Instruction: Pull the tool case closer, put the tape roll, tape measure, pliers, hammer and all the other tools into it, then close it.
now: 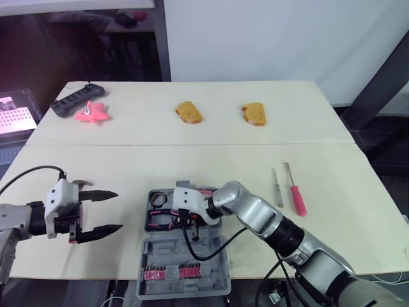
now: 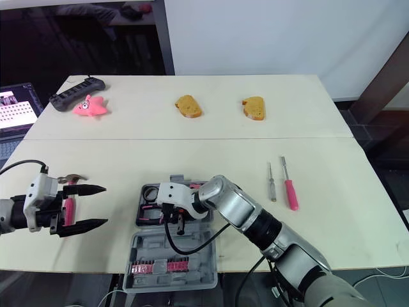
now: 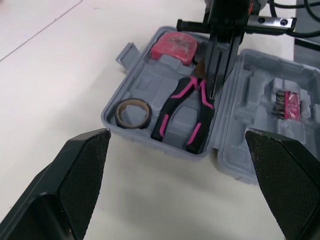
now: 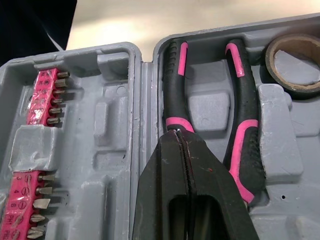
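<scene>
The right gripper [image 4: 178,134] has its fingers [image 4: 162,175] pressed together, tips at the pliers [image 3: 172,112]. The pliers lie in the open tool case [image 1: 160,252] with the tape roll [image 4: 292,89] and tape measure [image 3: 175,46]. The case sits at the table's [image 1: 192,153] front edge. The left gripper [image 1: 117,210] fingers [image 3: 80,170] are spread apart and empty, toward the front left corner, with the hammer [image 2: 68,208] just beside it. Two screwdrivers [image 1: 297,198] lie nearer the right edge.
</scene>
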Robot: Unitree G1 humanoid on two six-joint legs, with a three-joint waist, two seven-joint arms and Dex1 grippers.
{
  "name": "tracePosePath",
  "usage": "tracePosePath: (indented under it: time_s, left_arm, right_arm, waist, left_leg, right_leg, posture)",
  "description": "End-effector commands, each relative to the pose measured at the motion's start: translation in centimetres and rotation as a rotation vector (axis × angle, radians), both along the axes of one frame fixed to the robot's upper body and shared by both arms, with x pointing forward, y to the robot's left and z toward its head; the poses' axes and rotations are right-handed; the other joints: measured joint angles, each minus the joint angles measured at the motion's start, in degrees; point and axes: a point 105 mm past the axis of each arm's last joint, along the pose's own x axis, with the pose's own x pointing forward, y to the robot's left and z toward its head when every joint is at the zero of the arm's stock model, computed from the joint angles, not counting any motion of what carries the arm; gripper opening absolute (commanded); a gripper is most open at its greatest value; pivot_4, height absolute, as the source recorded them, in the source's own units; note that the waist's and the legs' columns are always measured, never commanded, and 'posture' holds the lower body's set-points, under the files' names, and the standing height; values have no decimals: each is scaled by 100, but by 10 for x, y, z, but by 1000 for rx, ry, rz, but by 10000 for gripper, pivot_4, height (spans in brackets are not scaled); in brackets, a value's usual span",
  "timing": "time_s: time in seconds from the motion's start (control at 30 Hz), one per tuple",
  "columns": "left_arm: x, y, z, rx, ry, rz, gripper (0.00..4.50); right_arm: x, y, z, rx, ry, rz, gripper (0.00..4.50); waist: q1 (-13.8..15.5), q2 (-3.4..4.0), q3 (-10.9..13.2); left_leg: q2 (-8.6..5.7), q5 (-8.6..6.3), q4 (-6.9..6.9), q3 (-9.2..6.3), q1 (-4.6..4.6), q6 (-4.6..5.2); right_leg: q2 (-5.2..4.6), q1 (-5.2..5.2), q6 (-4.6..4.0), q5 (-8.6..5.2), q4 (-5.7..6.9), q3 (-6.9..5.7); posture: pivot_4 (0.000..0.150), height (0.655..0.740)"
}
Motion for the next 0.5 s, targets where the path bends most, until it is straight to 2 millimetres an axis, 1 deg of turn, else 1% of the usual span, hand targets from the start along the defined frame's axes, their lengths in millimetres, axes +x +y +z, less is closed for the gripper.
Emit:
tracePosePath:
  time_s: [0.03, 0.2, 0.3, 0.37, 0.43, 0.5]
  left_arm:
    - [-2, 1, 10, 2, -30, -1, 45000]
    - [-3, 0, 10, 1, -23, -1, 45000]
    - [-4, 0, 10, 0, -18, -2, 45000]
    - [-4, -1, 10, 0, -17, -4, 45000]
    - [-4, -2, 10, -1, -16, -5, 45000]
    - [-5, -3, 10, -1, -14, -6, 45000]
  right_arm:
    - [0, -9, -24, -90, 48, -56, 154]
    - [-2, -11, -27, -98, 80, -60, 154]
    - [1, -18, -36, -152, 107, -100, 154]
    - [9, -27, -51, -226, 97, -160, 154]
    - [9, -33, -62, -262, 139, -196, 154]
    - [4, -33, -67, -259, 211, -223, 154]
  waist:
    - [-4, 0, -1]
    - [-4, 1, -4]
    - [-1, 1, -7]
    - [-2, 0, -13]
    - [-3, -1, -15]
    - [-5, 6, -32]
  left_leg:
    - [0, 0, 0, 0, 3, 0]
    - [0, 0, 0, 1, 15, 0]
    - [0, 0, 0, 0, 17, 0]
    - [0, 0, -1, 1, 23, 0]
    - [0, -1, -9, 3, 62, 1]
    - [1, -5, -17, 4, 119, 8]
  right_leg:
    - [0, 1, 0, 0, 3, 0]
    - [0, 11, -2, -1, 6, 1]
    - [0, 12, -2, -1, 7, 1]
    - [0, 18, -2, -1, 7, 1]
    - [0, 53, -8, -6, 7, 2]
    - [1, 107, -20, -17, 5, 1]
  posture:
    - [1500, 7400]
    - [1500, 7400]
    - [1500, 7400]
    - [1500, 7400]
    - [1500, 7400]
    - [1500, 7400]
